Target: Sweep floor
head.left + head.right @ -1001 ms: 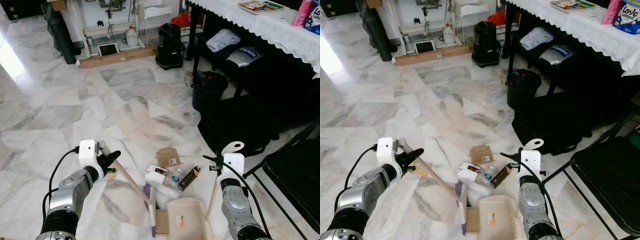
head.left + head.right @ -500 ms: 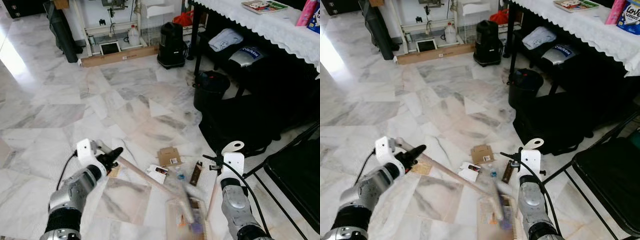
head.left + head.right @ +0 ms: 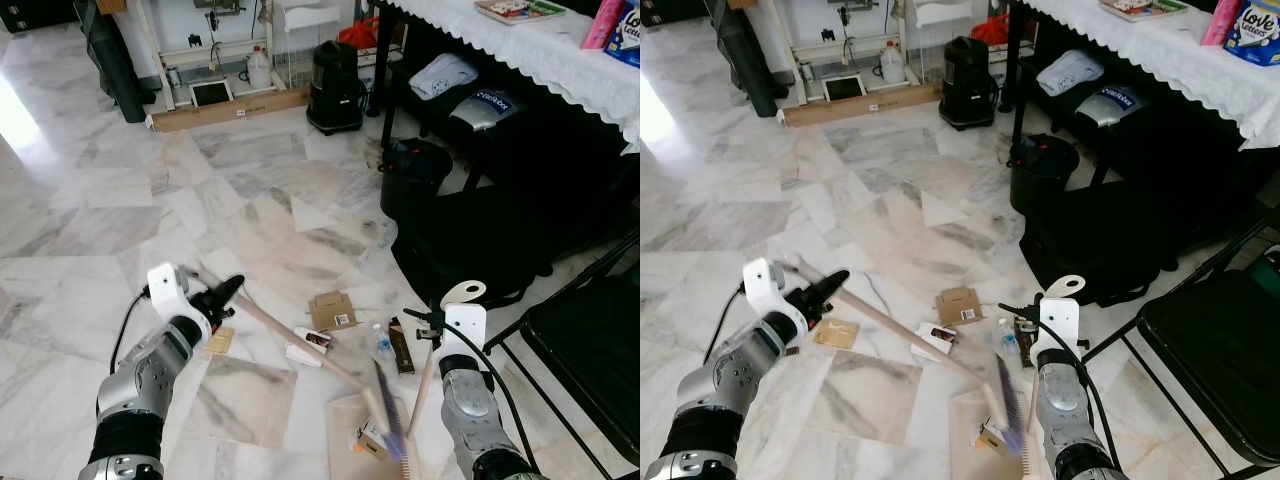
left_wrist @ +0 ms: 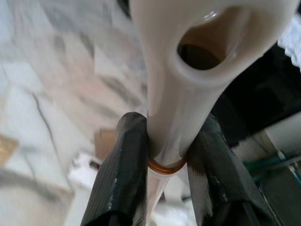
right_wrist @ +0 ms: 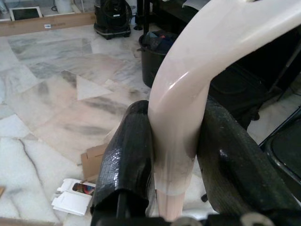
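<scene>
My left gripper (image 3: 222, 297) is shut on the cream broom handle (image 3: 290, 335), which slants down to the right across the floor. The purple-bristled broom head (image 3: 392, 415) rests over the beige dustpan (image 3: 345, 440), beside a small piece of litter (image 3: 370, 438) lying in the pan. The right gripper (image 3: 432, 335) is shut on the dustpan's upright cream handle (image 3: 425, 385). The wrist views show the black fingers (image 4: 124, 165) clamping the broom handle and the fingers (image 5: 127, 155) clamping the dustpan handle. A cardboard box (image 3: 333, 310), white packet (image 3: 308, 347), small bottle (image 3: 381, 343) and dark box (image 3: 400, 345) lie on the marble floor.
A tan card (image 3: 217, 340) lies near my left arm. A black bin (image 3: 417, 175) and black bag (image 3: 480, 250) stand ahead on the right, under a table with a white cloth (image 3: 540, 50). A black folding chair (image 3: 590, 340) is close on the right. A black canister (image 3: 335, 75) stands at the back.
The broom head has swept from left of the litter pile rightward onto the dustpan. The pile has spread, and one piece now lies in the pan. The right arm held still.
</scene>
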Available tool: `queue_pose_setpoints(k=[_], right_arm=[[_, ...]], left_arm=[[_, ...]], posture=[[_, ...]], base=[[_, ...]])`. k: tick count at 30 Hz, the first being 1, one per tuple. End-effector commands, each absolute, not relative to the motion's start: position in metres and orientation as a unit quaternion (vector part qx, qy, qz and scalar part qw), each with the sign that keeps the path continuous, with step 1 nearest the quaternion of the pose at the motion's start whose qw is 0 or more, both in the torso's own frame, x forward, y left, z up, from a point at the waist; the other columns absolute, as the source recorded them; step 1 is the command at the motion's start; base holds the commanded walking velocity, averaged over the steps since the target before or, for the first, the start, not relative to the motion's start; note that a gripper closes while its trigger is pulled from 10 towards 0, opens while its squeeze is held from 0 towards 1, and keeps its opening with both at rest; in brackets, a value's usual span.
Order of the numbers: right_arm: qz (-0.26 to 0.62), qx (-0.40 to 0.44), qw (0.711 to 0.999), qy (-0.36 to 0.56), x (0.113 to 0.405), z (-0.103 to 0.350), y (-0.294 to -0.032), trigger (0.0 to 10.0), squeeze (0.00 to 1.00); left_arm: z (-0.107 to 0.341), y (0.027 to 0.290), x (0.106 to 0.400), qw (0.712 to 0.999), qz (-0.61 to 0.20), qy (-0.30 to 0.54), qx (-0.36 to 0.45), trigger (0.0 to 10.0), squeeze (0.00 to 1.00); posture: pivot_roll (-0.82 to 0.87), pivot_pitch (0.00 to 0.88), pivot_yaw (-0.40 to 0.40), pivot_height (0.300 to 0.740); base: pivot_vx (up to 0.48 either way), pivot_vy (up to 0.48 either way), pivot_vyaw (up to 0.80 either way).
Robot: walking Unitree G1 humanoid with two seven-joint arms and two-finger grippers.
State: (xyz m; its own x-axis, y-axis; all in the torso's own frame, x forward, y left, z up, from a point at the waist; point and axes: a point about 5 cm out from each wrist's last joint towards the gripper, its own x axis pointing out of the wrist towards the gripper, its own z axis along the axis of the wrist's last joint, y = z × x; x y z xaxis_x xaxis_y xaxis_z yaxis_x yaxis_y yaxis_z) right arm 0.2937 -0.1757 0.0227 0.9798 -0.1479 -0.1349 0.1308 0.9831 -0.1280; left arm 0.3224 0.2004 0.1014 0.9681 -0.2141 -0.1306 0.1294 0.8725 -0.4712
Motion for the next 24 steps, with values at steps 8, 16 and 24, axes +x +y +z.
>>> queue_pose_setpoints(k=[8, 16, 24], right_arm=[[-0.067, -0.046, 0.995, 0.052, 0.300, 0.032, -0.172, 10.0, 0.00], [-0.087, -0.007, 0.996, -0.029, 0.316, 0.066, -0.174, 10.0, 0.00], [-0.081, 0.003, 0.995, -0.063, 0.315, 0.080, -0.170, 10.0, 0.00]], left_arm=[[0.138, 0.202, 0.324, 0.980, -0.078, -0.043, -0.177, 10.0, 0.00], [0.146, 0.189, 0.322, 0.987, -0.075, -0.089, -0.109, 10.0, 0.00], [0.145, 0.184, 0.320, 0.987, -0.079, -0.097, -0.105, 10.0, 0.00]], posture=[[-0.01, 0.086, 0.006, 0.740], [-0.03, 0.077, 0.001, 0.740], [-0.03, 0.062, -0.003, 0.740]], base=[[0.000, 0.000, 0.00], [0.000, 0.000, 0.00], [0.000, 0.000, 0.00]])
